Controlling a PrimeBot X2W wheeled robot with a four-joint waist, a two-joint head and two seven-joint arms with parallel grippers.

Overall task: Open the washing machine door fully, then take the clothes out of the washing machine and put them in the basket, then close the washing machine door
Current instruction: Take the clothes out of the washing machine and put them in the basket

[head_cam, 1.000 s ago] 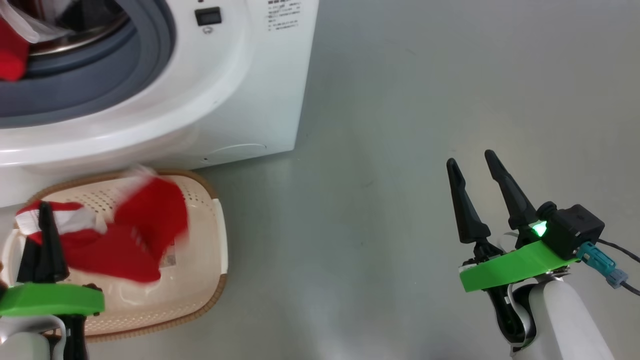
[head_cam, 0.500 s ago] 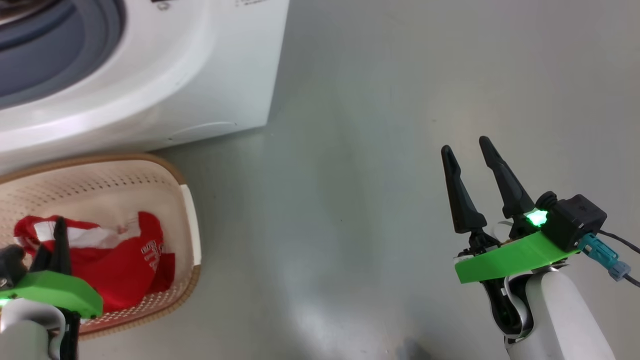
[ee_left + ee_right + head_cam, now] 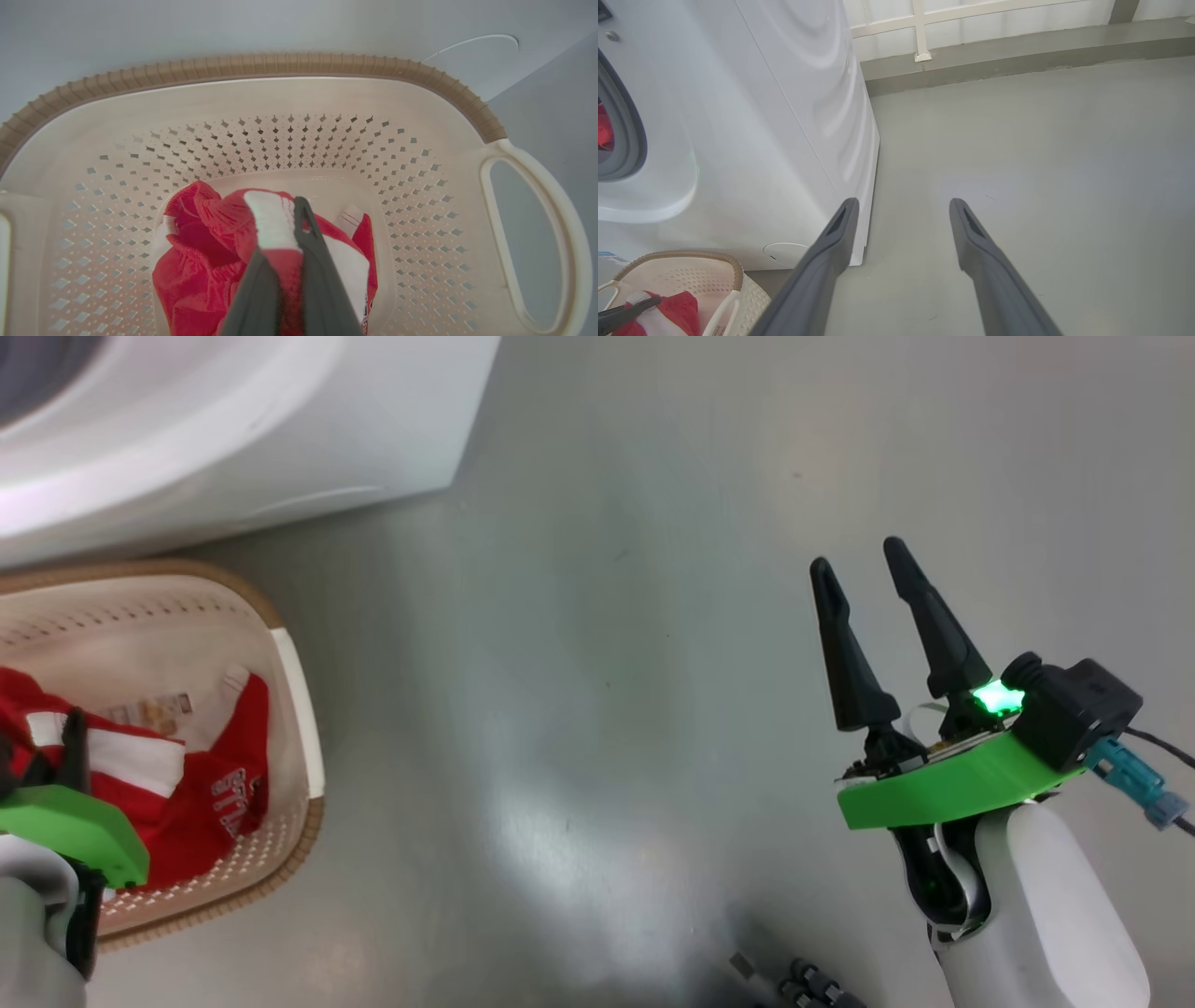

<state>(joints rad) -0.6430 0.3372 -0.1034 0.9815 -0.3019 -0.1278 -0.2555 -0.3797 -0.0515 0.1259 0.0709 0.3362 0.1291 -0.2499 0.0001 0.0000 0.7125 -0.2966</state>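
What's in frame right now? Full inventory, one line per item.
washing machine: one, white with a grey ring at its opening, behind the basket
basket: one, cream with brown rim, on the floor
clothes: count unclear, red with white trim, in the basket; more red inside the machine's opening
label: one, paper, basket bottom
floor: grey
left tool: dark fingers closed on the clothes, inside the basket
right tool: dark fingers open, over the floor
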